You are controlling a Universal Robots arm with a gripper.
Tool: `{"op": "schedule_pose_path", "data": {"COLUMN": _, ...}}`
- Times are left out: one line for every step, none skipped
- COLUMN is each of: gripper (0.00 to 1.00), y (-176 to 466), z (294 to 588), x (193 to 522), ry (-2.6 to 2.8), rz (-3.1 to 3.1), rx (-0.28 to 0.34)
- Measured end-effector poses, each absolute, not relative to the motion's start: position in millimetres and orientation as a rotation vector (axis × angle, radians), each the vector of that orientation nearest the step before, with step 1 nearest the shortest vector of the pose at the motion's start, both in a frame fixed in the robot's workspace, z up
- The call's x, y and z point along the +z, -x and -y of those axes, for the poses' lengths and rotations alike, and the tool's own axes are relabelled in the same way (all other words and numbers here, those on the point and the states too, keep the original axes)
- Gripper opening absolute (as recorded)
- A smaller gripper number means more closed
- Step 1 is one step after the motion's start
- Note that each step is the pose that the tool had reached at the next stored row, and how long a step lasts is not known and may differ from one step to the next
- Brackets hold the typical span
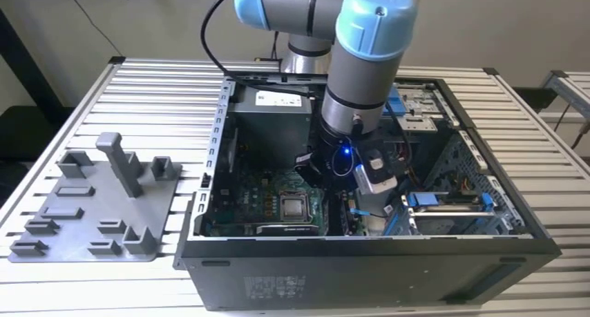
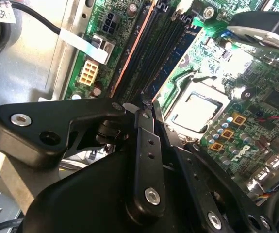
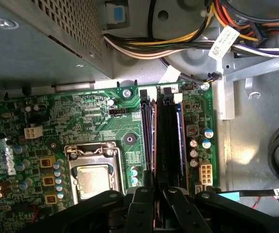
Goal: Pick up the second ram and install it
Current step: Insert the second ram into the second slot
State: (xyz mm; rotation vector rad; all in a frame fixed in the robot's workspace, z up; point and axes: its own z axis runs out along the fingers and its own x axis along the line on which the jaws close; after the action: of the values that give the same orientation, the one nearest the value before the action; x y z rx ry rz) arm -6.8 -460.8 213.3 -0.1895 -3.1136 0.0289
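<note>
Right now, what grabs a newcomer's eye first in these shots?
The grey and blue robot arm plunging into the open black computer case in the exterior view. Inside, in both wrist views, the black gripper sits right over the long dark memory slots on the green motherboard, beside the silver square processor. A grey plastic fixture tray lies at the exterior view's left.

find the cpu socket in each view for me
Exterior view: cpu socket lies low in the open case, to the exterior view's left of the arm.
Second wrist view: cpu socket lies next to the ram slots.
First wrist view: cpu socket lies alongside the ram slots.
Shared landmark: the green motherboard around the socket.
</note>
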Motion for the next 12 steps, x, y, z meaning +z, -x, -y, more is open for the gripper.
{"op": "schedule_pose_path", "data": {"gripper": 0.14, "y": 6.8, "z": 460.8, "x": 213.4, "ry": 0.189, "rz": 3.114, "rx": 0.029}}
{"op": "schedule_pose_path", "data": {"gripper": 0.14, "y": 6.8, "z": 460.8, "x": 213.5, "ry": 0.189, "rz": 3.113, "rx": 0.029}}
{"op": "schedule_pose_path", "data": {"gripper": 0.14, "y": 6.8, "z": 460.7, "x": 214.6, "ry": 0.189, "rz": 3.113, "rx": 0.029}}
{"op": "schedule_pose_path", "data": {"gripper": 0.14, "y": 6.7, "z": 460.6, "x": 216.3, "ry": 0.189, "rz": 3.113, "rx": 0.029}}
{"op": "schedule_pose_path", "data": {"gripper": 0.14, "y": 6.7, "z": 460.6, "x": 218.2, "ry": 0.189, "rz": 3.113, "rx": 0.031}}
{"op": "schedule_pose_path", "data": {"gripper": 0.14, "y": 6.7, "z": 460.7, "x": 220.1, "ry": 0.189, "rz": 3.113, "rx": 0.032}}
{"op": "schedule_pose_path", "data": {"gripper": 0.14, "y": 6.7, "z": 460.8, "x": 222.1, "ry": 0.189, "rz": 3.113, "rx": 0.033}}
{"op": "schedule_pose_path", "data": {"gripper": 0.14, "y": 6.7, "z": 460.7, "x": 223.7, "ry": 0.188, "rz": 3.113, "rx": 0.035}}
{"op": "schedule_pose_path", "data": {"gripper": 0.14, "y": 6.8, "z": 460.8, "x": 225.4, "ry": 0.188, "rz": 3.113, "rx": 0.038}}
{"op": "schedule_pose_path", "data": {"gripper": 0.14, "y": 6.8, "z": 460.8, "x": 226.7, "ry": 0.187, "rz": 3.114, "rx": 0.04}}
{"op": "schedule_pose_path", "data": {"gripper": 0.14, "y": 6.8, "z": 460.7, "x": 227.5, "ry": 0.187, "rz": 3.114, "rx": 0.043}}
{"op": "schedule_pose_path", "data": {"gripper": 0.14, "y": 6.7, "z": 460.7, "x": 227.8, "ry": 0.186, "rz": 3.114, "rx": 0.045}}
